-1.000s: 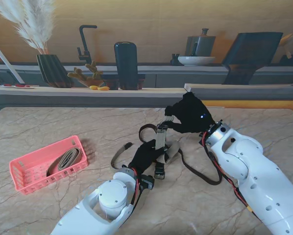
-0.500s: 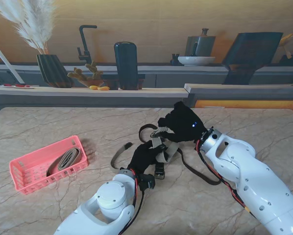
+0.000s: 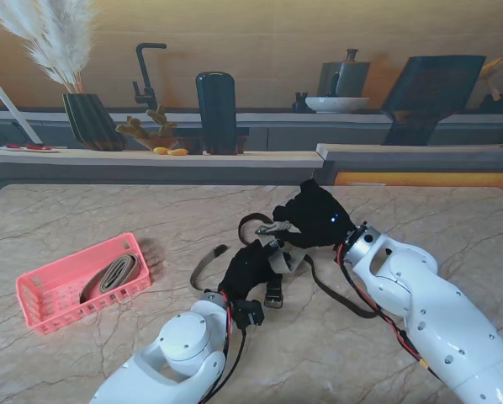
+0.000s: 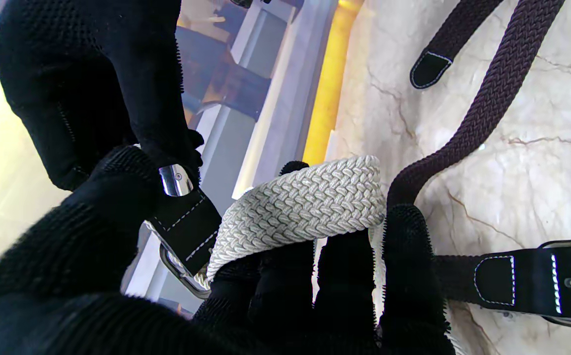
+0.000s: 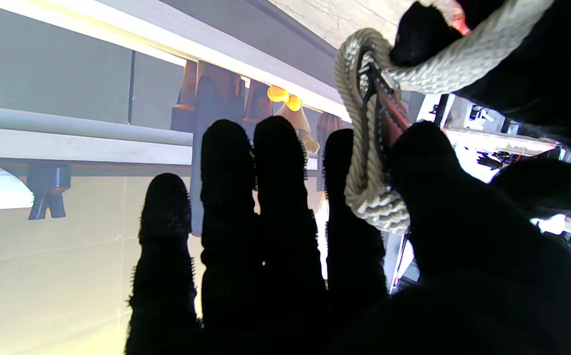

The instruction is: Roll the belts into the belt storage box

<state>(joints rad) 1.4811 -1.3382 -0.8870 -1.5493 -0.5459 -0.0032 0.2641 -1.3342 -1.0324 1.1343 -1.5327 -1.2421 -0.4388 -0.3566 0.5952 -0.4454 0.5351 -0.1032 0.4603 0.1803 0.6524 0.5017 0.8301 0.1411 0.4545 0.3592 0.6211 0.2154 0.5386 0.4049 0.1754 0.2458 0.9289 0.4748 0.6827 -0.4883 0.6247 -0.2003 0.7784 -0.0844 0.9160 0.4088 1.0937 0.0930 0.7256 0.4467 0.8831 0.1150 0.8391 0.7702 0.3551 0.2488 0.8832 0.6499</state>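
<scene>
Stand view: our left hand (image 3: 248, 271) and right hand (image 3: 312, 217) meet near the middle of the worktop (image 3: 83, 215), both on the pale braided belt (image 3: 287, 257) between them. A dark belt (image 3: 340, 296) trails on the marble beside our right wrist. The pink storage box (image 3: 45, 295) sits near the left edge, well apart from both hands, with a rolled tan belt (image 3: 110, 274) inside.

Left wrist view: this adds detail the stand view lacks. Our fingers (image 4: 406, 256) curl over the pale belt's woven band (image 4: 305, 204), and our right hand holds its dark leather tab (image 4: 187, 229) at the metal buckle. The dark belt's buckle end (image 4: 527, 288) lies flat on the marble just beside our fingers.

Right wrist view: only here do we see the pale belt (image 5: 369, 162) pinched between thumb and forefinger; the other fingers (image 5: 275, 197) stand straight, close together.
</scene>
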